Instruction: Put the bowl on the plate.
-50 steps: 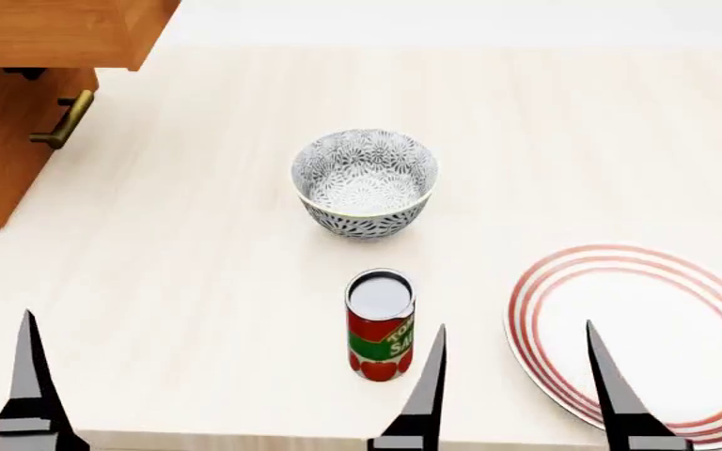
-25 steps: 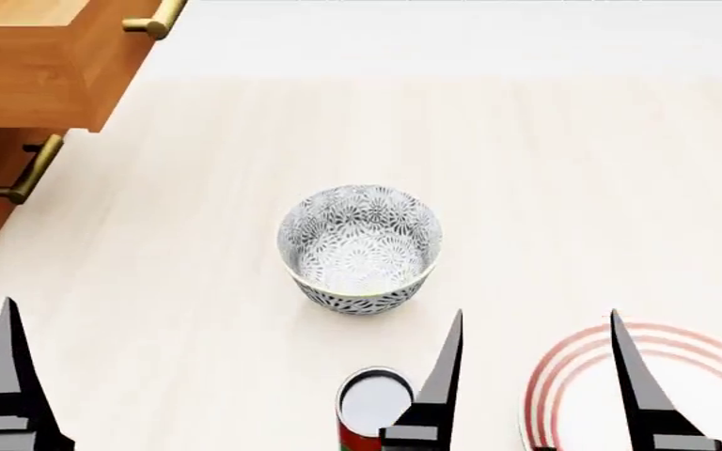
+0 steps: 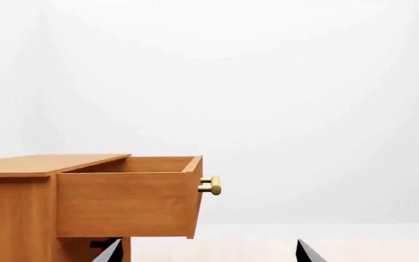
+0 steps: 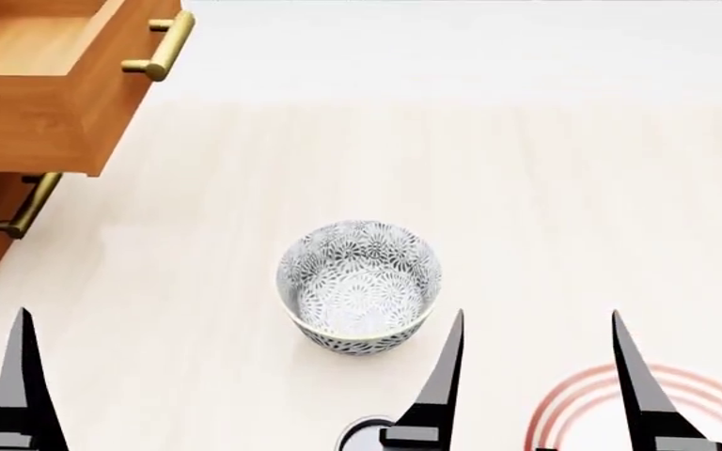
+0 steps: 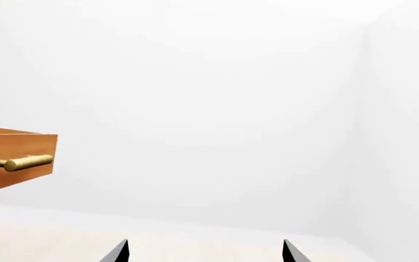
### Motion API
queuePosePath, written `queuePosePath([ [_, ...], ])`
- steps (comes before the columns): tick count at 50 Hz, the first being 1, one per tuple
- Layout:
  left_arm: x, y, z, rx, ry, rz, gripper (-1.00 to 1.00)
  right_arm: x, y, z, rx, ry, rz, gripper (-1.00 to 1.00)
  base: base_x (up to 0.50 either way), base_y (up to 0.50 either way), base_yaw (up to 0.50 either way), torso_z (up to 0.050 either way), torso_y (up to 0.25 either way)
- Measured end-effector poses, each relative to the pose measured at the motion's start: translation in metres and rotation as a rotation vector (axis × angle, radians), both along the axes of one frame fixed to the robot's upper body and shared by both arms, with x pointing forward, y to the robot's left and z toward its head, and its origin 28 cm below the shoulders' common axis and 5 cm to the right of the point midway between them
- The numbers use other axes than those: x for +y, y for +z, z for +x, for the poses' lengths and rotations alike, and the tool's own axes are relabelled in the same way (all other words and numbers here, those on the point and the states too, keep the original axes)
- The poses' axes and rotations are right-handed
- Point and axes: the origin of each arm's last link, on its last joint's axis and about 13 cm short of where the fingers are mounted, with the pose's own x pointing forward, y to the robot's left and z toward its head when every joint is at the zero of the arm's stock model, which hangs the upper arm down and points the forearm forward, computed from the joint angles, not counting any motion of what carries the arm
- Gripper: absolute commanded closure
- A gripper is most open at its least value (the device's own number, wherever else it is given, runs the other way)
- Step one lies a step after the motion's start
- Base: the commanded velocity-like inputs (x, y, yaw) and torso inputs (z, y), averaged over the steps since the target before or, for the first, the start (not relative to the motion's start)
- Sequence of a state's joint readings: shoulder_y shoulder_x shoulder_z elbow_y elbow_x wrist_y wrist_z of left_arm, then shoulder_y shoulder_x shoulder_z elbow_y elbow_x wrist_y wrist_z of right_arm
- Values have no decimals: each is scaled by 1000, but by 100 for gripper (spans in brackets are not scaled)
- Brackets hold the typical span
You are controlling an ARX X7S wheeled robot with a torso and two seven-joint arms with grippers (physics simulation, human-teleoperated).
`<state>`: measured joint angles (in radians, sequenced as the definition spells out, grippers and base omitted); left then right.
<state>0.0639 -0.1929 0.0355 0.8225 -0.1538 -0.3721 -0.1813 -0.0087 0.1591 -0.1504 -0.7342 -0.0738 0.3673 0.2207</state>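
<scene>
The bowl (image 4: 358, 287), white with grey flower motifs, stands upright on the pale table (image 4: 549, 188) in the head view. Only a red-ringed arc of the plate (image 4: 571, 393) shows at the bottom right edge. My right gripper (image 4: 537, 316) is open and empty, its left finger just right of the bowl, its right finger over the plate's arc. One finger (image 4: 19, 376) of my left arm shows at the bottom left. In the wrist views the left gripper (image 3: 208, 243) and right gripper (image 5: 205, 243) stand open with nothing between the tips; bowl and plate are out of view there.
A wooden cabinet with an open drawer (image 4: 48, 85) and brass handles (image 4: 161, 42) stands at the far left, also seen as the drawer (image 3: 126, 202) in the left wrist view. The top of a can (image 4: 364, 434) peeks in at the bottom edge, in front of the bowl.
The head view has shifted: bowl, can and plate slid toward the bottom edge, and more of the open drawer shows. Both grippers stay open; the right one has risen slightly in the picture.
</scene>
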Motion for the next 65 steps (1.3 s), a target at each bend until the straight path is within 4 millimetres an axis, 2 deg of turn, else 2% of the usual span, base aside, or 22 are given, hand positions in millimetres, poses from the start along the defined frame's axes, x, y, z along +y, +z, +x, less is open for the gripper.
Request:
queuePosePath([
  [19,1,1,-1,10,-23,-31,-100,1,0,0,-1,2,0,-100,0,0,0,50,-9],
  [40,0,1,-3,4,-41,-4,-100,1,-1,-1,-3,7,-1,-100,0,0,0,41,-190],
  [45,0,-2,-2,14,-44,-13,-100,0,1,1,5,17,21,-100,0,0,0,0,0],
  [51,0,-5,1,32,-45,-16,-100,-4,11,14,32,57,86,-100,0,0,0,0,0],
  [58,1,-7,2,43,-41,-21,-100,-5,23,56,83,128,152,-100,0,0,0,0,0],
  [65,2,-8,3,47,-38,-24,-100,-5,34,78,106,175,187,-100,0,0,0,0,0],
])
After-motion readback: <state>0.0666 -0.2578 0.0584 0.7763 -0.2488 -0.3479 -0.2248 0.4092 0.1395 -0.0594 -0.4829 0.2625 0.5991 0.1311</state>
